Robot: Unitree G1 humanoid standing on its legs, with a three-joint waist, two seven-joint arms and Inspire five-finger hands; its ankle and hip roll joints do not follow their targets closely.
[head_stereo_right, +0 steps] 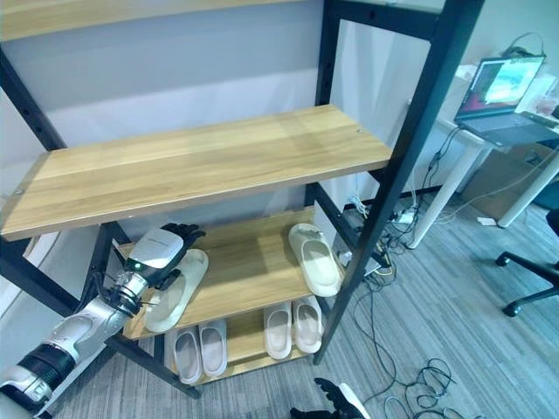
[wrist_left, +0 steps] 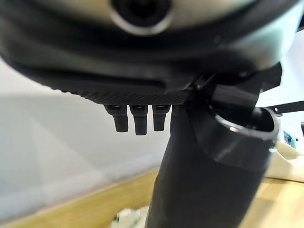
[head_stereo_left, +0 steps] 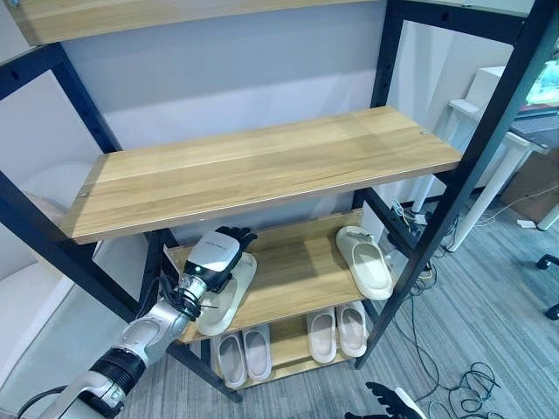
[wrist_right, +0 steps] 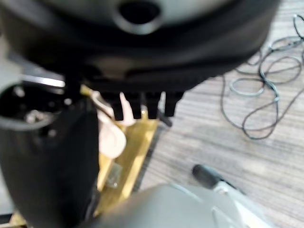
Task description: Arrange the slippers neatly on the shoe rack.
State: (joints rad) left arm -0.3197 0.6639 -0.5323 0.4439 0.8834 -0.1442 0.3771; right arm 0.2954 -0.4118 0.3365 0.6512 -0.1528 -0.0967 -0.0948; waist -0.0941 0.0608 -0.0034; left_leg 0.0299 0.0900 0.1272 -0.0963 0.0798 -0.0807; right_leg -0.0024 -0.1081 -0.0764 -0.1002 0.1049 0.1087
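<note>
Left eye view: left hand (head_stereo_left: 218,253) over slipper (head_stereo_left: 229,301), fingertips visible.

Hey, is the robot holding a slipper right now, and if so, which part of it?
No: the left hand lies over the rear of a slipper on the middle shelf, fingers open.

Silver-grey jointed left arm (head_stereo_left: 131,349), black band behind the wrist; dark-fingered left hand (head_stereo_left: 214,256) with white back plate.
</note>
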